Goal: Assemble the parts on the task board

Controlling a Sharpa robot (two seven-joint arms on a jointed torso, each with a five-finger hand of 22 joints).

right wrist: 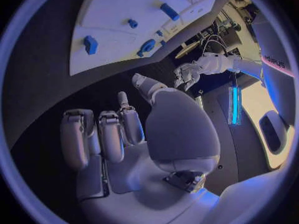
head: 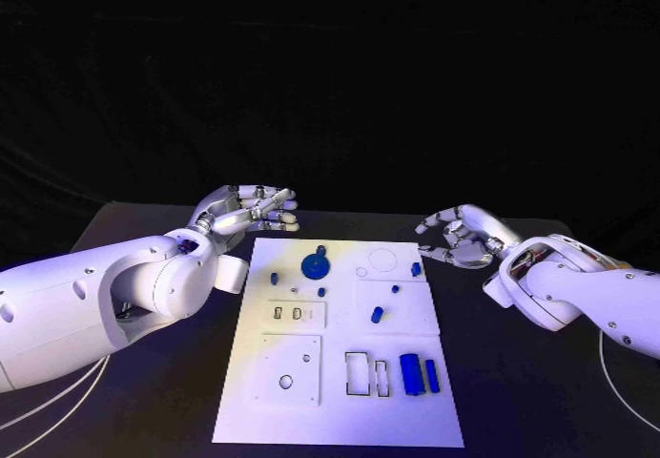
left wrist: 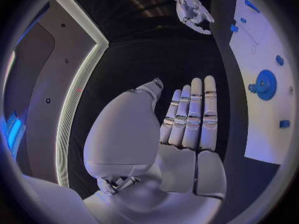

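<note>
Both hands, left hand (head: 248, 212) and right hand (head: 461, 238), are hovering empty with fingers apart beside the task board (head: 344, 420) on the desk. I'm guessing we're starting; next I'm reaching for the small blue block at the board's back right corner.
</note>
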